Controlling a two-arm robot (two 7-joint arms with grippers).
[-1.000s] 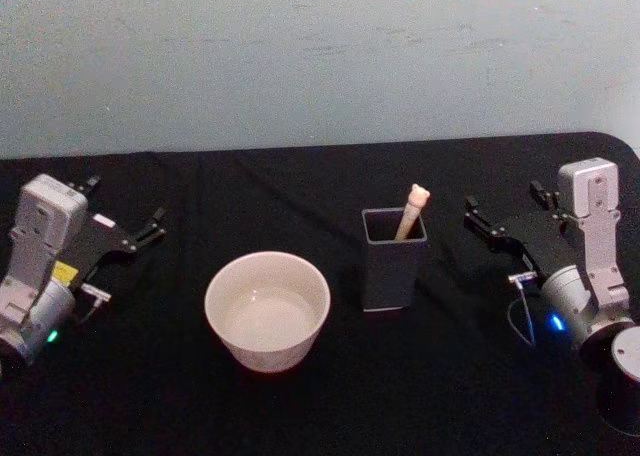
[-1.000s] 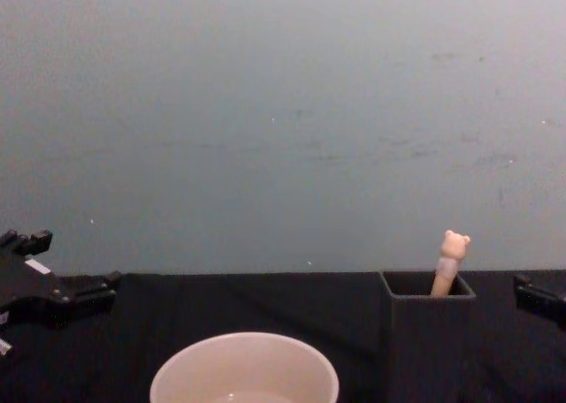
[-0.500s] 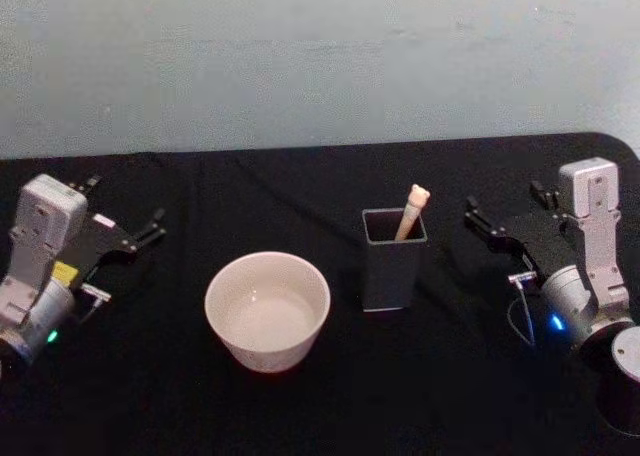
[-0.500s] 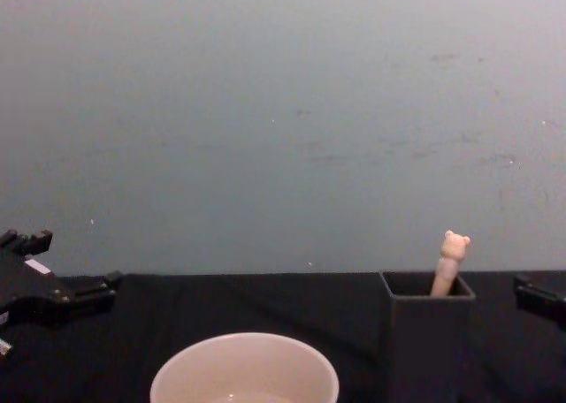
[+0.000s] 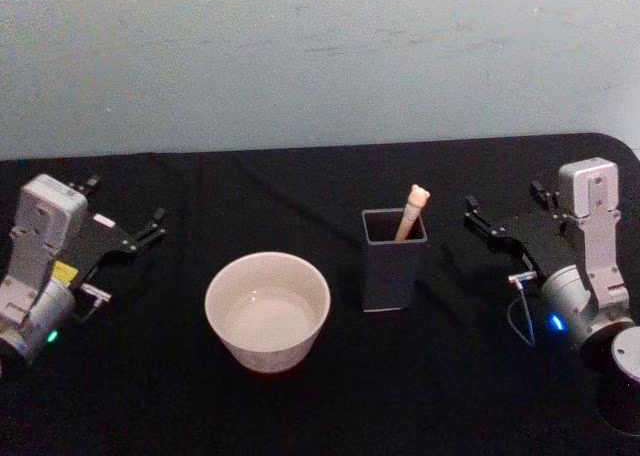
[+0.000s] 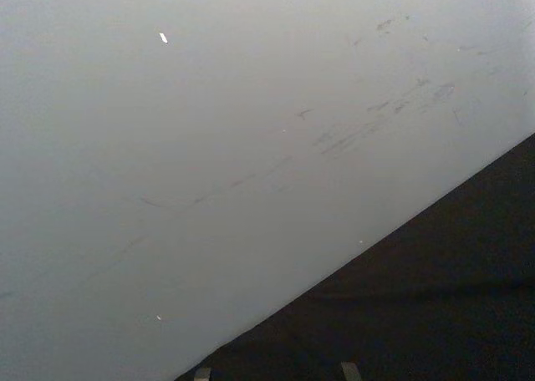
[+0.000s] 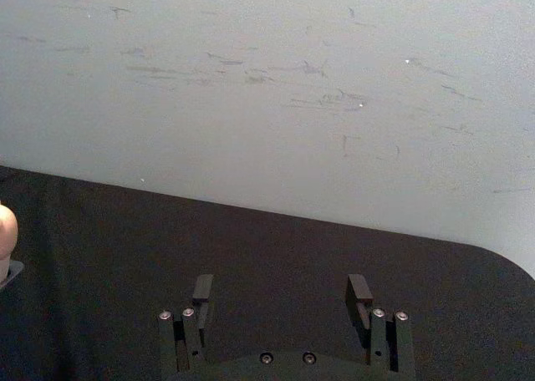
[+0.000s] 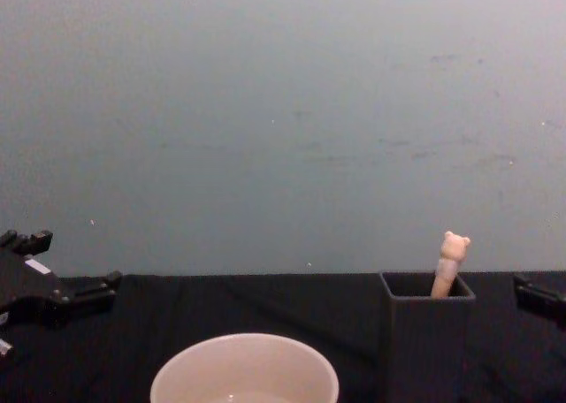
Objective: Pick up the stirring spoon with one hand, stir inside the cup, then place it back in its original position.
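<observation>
The stirring spoon [image 5: 411, 214] stands in the dark grey square holder [image 5: 392, 266], the original position, with its bear head sticking out at the top. The chest view has the spoon [image 8: 451, 260] leaning in the holder [image 8: 427, 341]. The cream cup [image 5: 267, 311] sits left of the holder, and its rim [image 8: 244, 343] is low in the chest view. My right gripper [image 5: 503, 198] hovers open to the right of the holder. Its wrist view shows the gripper [image 7: 280, 291] with spread fingers and the bear head [image 7: 4, 231] at the edge. My left gripper [image 5: 124, 200] rests open, far left of the cup.
A black cloth [image 5: 330, 406] covers the table, with a plain pale wall [image 5: 320, 56] behind it. The table's back right corner [image 5: 610, 141] curves away behind my right arm. Bare cloth lies between the cup and the holder and in front of both.
</observation>
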